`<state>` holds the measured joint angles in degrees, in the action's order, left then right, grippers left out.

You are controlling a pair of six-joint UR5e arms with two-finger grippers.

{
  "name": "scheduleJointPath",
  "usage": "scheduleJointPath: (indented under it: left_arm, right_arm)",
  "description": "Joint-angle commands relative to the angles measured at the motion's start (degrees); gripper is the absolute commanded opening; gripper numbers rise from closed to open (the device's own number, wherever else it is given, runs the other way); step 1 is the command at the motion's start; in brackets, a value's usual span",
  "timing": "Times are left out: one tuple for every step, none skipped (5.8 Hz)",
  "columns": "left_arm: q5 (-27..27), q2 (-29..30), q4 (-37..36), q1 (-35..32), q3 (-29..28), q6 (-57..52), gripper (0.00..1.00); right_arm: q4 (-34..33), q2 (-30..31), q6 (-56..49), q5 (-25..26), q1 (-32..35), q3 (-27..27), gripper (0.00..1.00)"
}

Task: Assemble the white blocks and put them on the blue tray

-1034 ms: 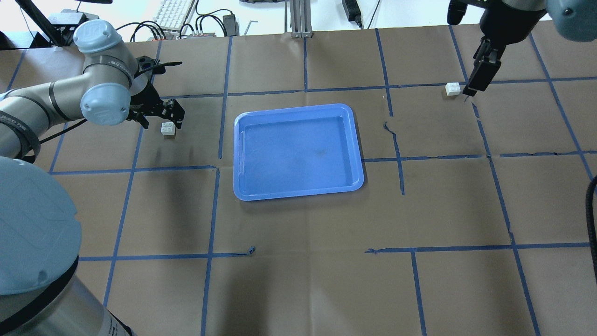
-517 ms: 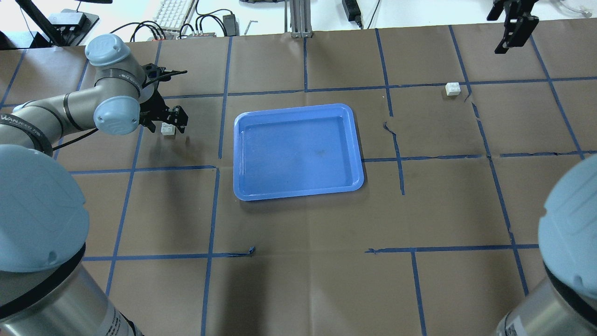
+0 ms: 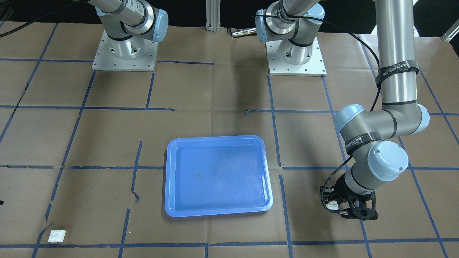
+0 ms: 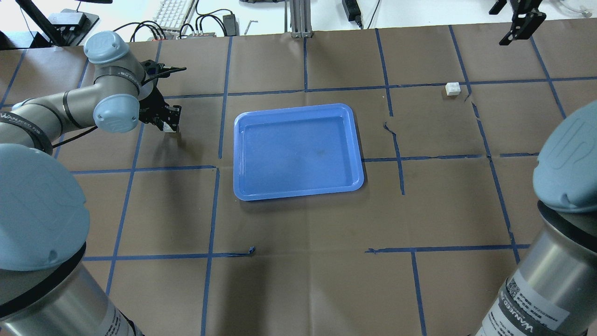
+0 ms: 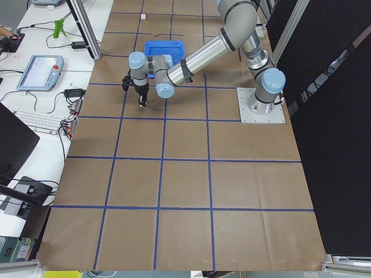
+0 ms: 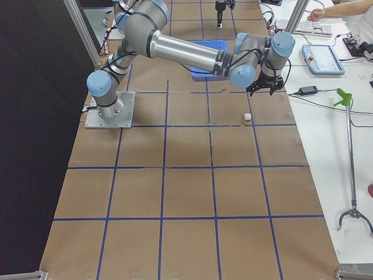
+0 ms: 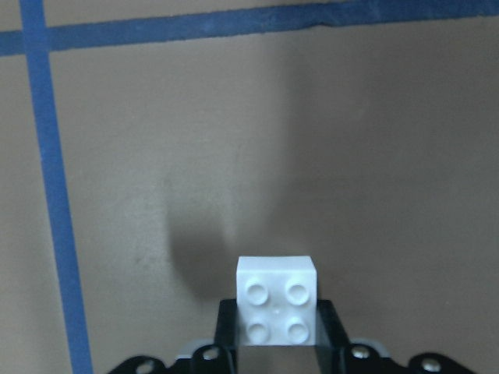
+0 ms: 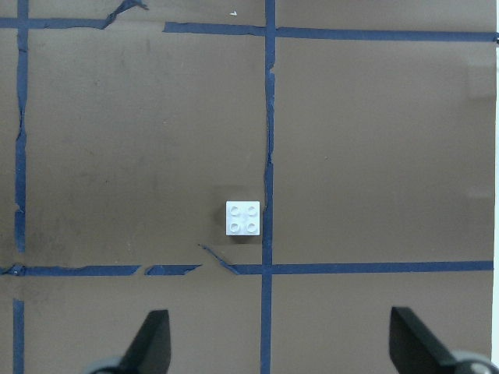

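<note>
My left gripper (image 4: 169, 122) is shut on a white block (image 7: 277, 310), which sits between the two fingers with its four studs showing, low over the brown paper to the left of the blue tray (image 4: 298, 154). This grip also shows in the front-facing view (image 3: 349, 210). The second white block (image 4: 452, 88) lies on the table far to the right of the tray, beside a blue tape crossing. My right gripper (image 4: 518, 25) is open and empty, raised high near the table's far edge. Its wrist view looks down on that block (image 8: 243, 217) between the spread fingers (image 8: 152, 343).
The table is covered in brown paper with a blue tape grid, torn in places (image 4: 395, 135). A keyboard and cables (image 4: 175, 14) lie beyond the far edge. The robot bases (image 3: 123, 53) stand at the near side. An operator's hand (image 6: 317, 13) rests at a side desk.
My left gripper has moved over the left white block and shut on it. My right gripper has moved down and away from the right block toward the far edge, leaving the block where it was.
</note>
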<state>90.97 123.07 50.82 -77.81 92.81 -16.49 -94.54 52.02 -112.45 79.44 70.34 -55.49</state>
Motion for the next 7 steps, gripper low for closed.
scheduleJointPath:
  left_arm:
    - [-0.17,-2.99,0.76,-2.76,0.00,-3.52,0.08]
    - [-0.61,-4.32,0.94,-10.01,1.13,-10.69,0.08]
    - [-0.70,-5.55,1.20,-17.30,1.92,-13.89,0.08]
    - [-0.53,-5.30,1.29,-23.64,2.54,-17.58,0.08]
    - [-0.35,-5.91,1.47,-28.75,2.64,-19.70,0.08]
    - [-0.44,-5.31,1.47,-30.54,2.72,-27.90,0.05]
    - [-0.53,-5.13,1.38,-30.47,2.81,-42.52,0.04]
  right_arm:
    - [0.05,-4.88,-9.48,-8.28,-2.47,-0.14,0.99]
    - [0.32,-7.35,-9.80,-13.73,-4.84,-0.84,0.98]
    - [0.06,-9.72,-9.89,-18.75,-6.08,-2.24,0.98]
    - [-0.21,-11.83,-9.98,-22.89,-6.27,-2.60,0.98]
    - [-0.56,-13.85,-10.15,-24.41,-6.27,-2.69,0.98]
    - [-0.56,-15.35,-11.28,-24.42,-6.27,-3.13,0.99]
    - [-0.47,-15.46,-11.47,-24.25,-6.27,-3.92,0.99]
